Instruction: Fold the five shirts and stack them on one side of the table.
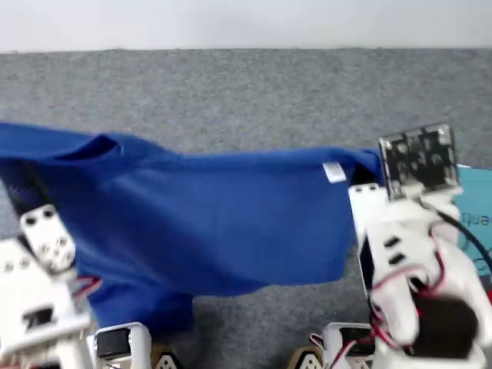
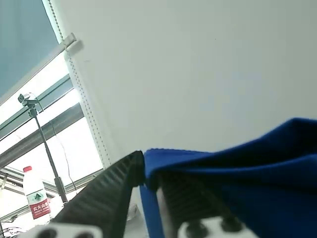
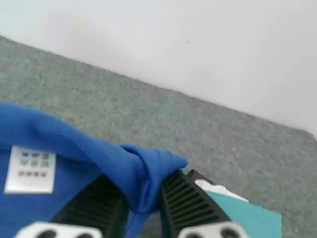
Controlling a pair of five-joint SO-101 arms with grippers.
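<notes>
A blue shirt (image 1: 215,223) hangs stretched above the grey table, held up at both ends. My left gripper (image 2: 148,178) is shut on the blue shirt's (image 2: 247,173) edge, raised high at the table's left side (image 1: 31,207). My right gripper (image 3: 141,198) is shut on a bunched corner of the blue shirt (image 3: 74,144) near its white label (image 3: 29,169), at the right side (image 1: 369,181). The white label (image 1: 334,171) faces up close to that grip. The lower hem droops toward the table's front.
A teal garment (image 1: 477,215) lies on the table at the right edge, partly behind the right arm; its corner (image 3: 242,213) lies just past the right fingers. Grey table surface (image 1: 254,92) stretches behind the shirt to a white wall.
</notes>
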